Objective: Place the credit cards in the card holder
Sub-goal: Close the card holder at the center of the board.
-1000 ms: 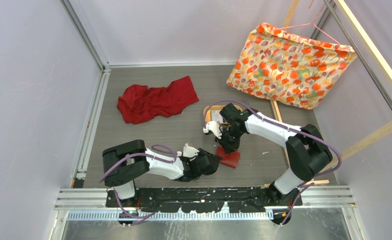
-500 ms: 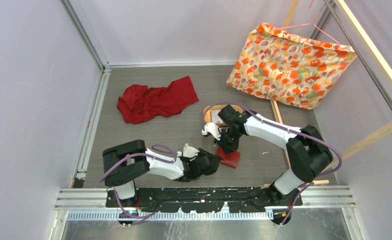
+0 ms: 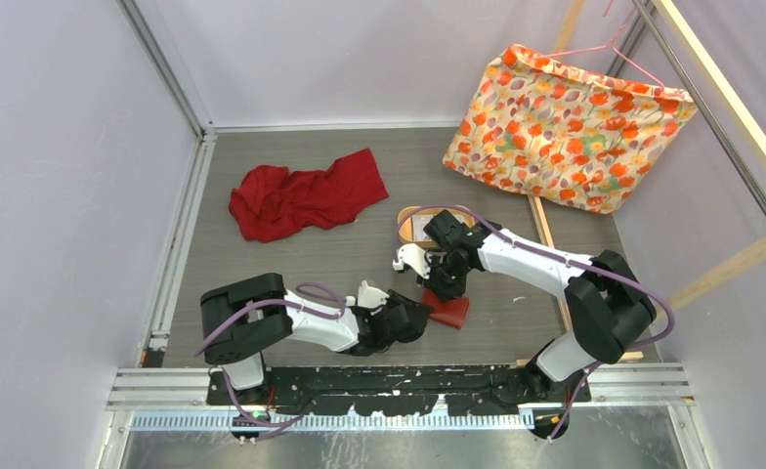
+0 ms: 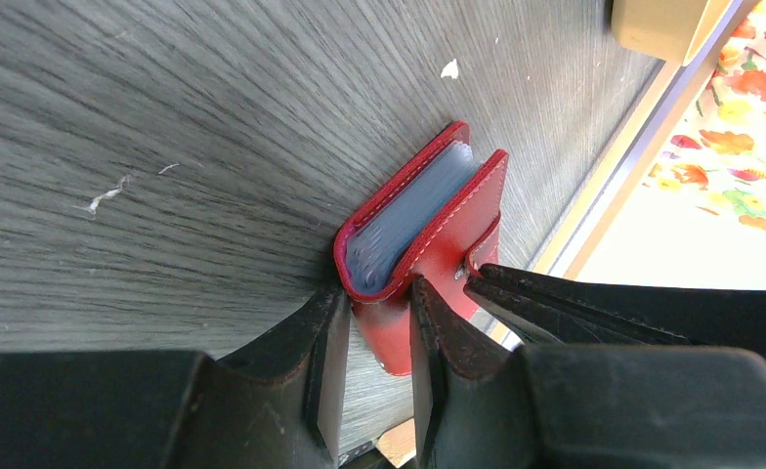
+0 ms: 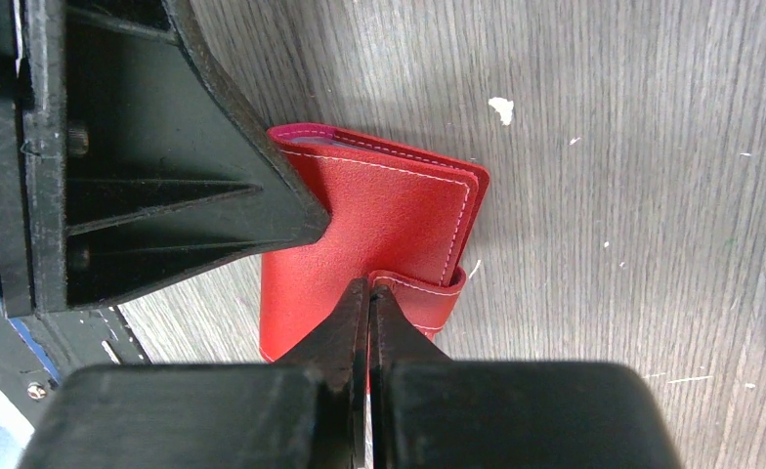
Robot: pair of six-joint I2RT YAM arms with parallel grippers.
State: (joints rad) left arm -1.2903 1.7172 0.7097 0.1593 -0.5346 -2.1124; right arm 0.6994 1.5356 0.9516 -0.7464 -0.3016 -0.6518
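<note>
Two grips met on the red card holder [image 4: 428,244], which rested on the counter [image 4: 164,117]. The left gripper [image 4: 371,327] had its jaws clamped across the folded spine. The right gripper [image 5: 369,298] had its jaws almost shut, apparently pinching the snap tab [image 5: 428,293].

Card holder [image 3: 449,313] near the front edge, tray [image 3: 406,220] behind it (cloth [image 3: 301,195] farther left)

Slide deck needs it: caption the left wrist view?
Left end effector clamps the card holder; right end effector pinches its tab.
</note>
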